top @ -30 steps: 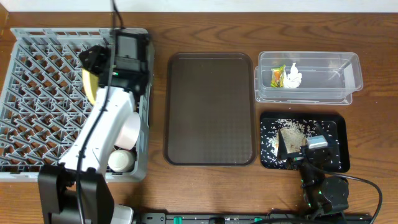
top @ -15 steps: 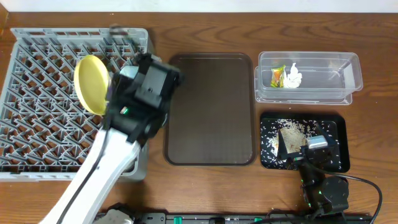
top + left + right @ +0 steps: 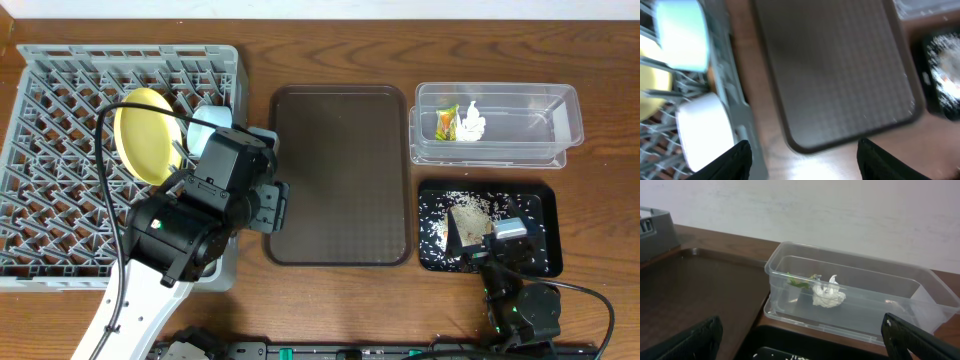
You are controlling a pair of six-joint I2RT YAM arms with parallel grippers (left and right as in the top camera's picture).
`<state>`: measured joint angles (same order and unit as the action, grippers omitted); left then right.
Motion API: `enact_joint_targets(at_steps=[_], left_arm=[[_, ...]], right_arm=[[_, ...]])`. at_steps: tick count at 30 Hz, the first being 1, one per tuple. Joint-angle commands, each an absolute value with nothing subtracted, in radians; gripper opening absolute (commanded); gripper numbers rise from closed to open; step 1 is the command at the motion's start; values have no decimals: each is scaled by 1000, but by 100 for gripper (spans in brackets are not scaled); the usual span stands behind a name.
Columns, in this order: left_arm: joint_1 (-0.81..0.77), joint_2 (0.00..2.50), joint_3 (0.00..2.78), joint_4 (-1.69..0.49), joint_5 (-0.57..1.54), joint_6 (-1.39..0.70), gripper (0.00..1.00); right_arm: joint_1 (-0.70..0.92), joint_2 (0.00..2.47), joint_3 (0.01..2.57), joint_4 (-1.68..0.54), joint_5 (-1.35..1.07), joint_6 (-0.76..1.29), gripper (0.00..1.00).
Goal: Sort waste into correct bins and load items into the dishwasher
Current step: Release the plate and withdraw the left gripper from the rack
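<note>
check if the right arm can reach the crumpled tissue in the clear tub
Probably yes. The clear tub is open-topped with nothing over the tissue, and the right gripper sits open beside it over the black tray. The snack wrapper lies close beside the tissue.

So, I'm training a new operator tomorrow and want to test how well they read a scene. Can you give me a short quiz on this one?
1. True or false: the tissue and the wrapper both lie in the clear tub.
2. Where are the crumbs? A) clear tub B) black tray C) brown tray
3. In the overhead view, which dish sits in the rack right beside the plate?

Key: 1. True. 2. B. 3. The blue bowl.
</note>
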<state>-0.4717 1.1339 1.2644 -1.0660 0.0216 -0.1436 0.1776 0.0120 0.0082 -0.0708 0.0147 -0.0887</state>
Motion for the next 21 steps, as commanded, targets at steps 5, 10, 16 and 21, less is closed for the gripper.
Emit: enact_joint_targets(at_steps=[5, 10, 16, 21], left_arm=[[-471, 1100, 1272, -1151, 128, -163, 68], [-471, 1031, 1272, -1147, 127, -163, 80], [-471, 991, 1272, -1147, 128, -163, 88], [-471, 998, 1272, -1152, 128, -163, 89]], right_arm=[[166, 9, 6, -72, 10, -99, 99], [166, 9, 6, -73, 10, -99, 99], [166, 9, 6, -73, 10, -99, 99], [166, 9, 6, -73, 10, -99, 99]])
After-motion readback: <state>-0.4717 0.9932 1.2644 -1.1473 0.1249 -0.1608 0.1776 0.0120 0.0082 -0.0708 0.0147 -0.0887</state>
